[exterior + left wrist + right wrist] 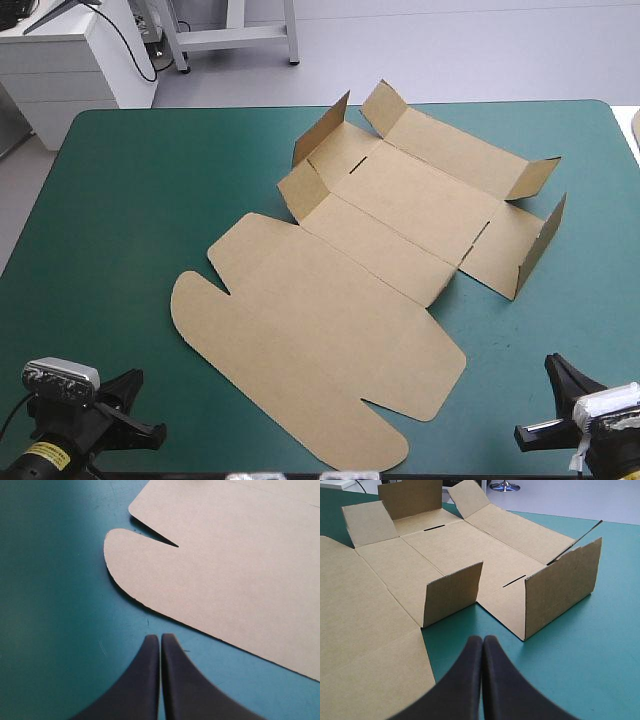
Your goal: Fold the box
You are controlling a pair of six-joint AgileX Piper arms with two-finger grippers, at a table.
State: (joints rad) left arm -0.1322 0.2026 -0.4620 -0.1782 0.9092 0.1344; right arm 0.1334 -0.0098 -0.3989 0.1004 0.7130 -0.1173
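One brown box (340,300) lies mid-desk (130,200), its far walls (325,130) raised and its two rounded tabs (195,300) near. The left end effector (160,636) is pressed together, one tab just ahead. The right end effector (483,637) is pressed together, two upright walls just ahead.

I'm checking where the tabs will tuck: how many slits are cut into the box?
2. One slit sits near the left end of the box, the other slit near its right end. No others show.
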